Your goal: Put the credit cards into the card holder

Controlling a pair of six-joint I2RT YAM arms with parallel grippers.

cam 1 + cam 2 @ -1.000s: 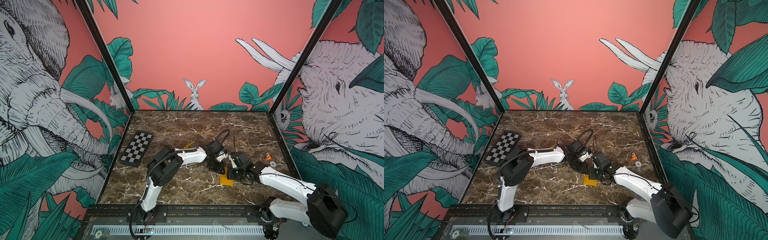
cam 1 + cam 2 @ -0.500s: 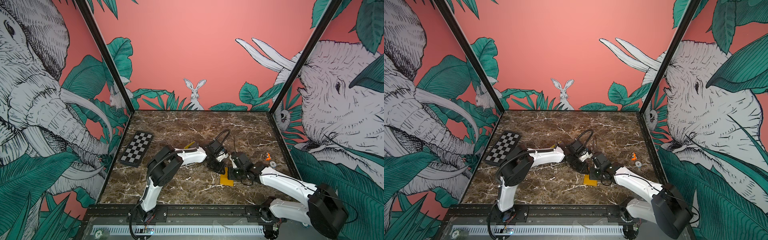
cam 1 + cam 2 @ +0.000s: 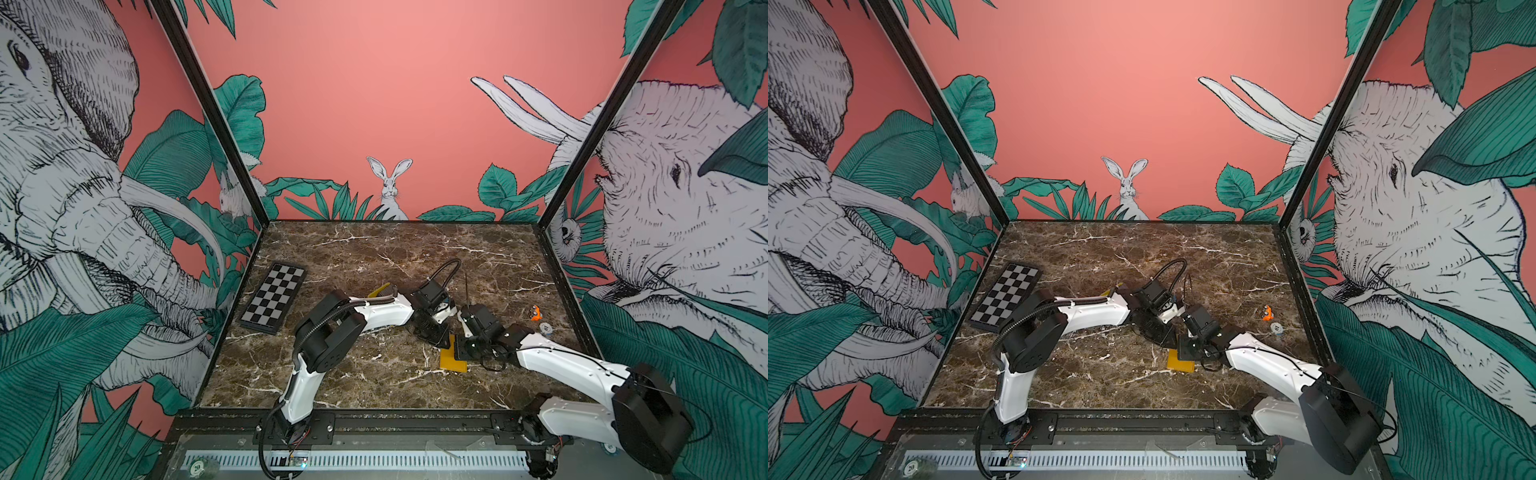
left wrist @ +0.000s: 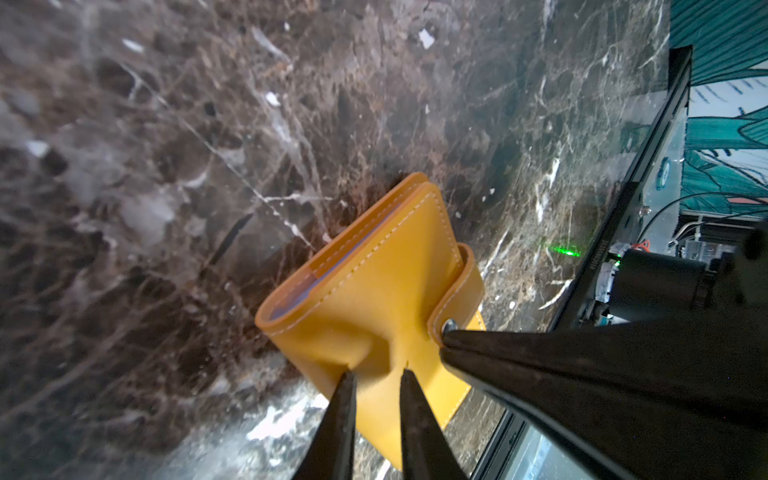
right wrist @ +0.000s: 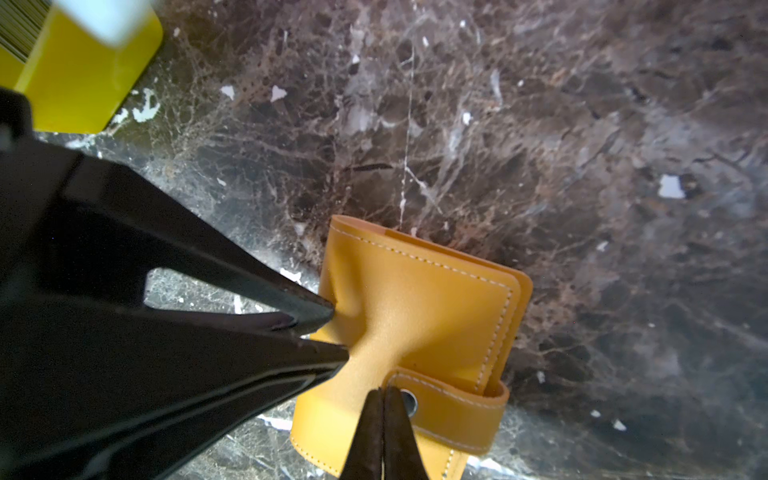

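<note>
The card holder (image 3: pixel 451 361) lies folded on the surface (image 3: pixel 374 249), a little toward 5 o'clock from the middle. Over the last second nothing about it has visibly changed: both arms have stayed bent over it, and neither claw has opened or shifted in any way that both top views show. The left claw (image 4: pixel 376 371) stands narrowly apart, its two tips dug into the cover with a ridge of leather bunched between them, so it is gripping the cover. The right claw (image 5: pixel 385 394) is closed tight, its tip at the end of the snap tab (image 5: pixel 453 411) just beside the metal stud (image 5: pixel 409 402). Whether any of the tab is caught between its tips I cannot tell. The tab is wrapped round the holder's open edge, so I judge the task to be paused at the opening step, with one claw pinning, the other at the snap, and no sleeve laid bare yet. The credit cards are not clearly in view. A yellow tray (image 5: pixel 79 79) sits at about 11 o'clock from the holder, mostly hidden behind the left arm in both top views. The surface is dark brown marble with white veins. A checkerboard (image 3: pixel 272 297) lies at 9 o'clock, and a small orange thing (image 3: pixel 535 312) and a white round thing (image 3: pixel 545 328) at 3 o'clock. Pink walls with a rabbit (image 3: pixel 390 189), elephants and green leaves close in three sides.
</note>
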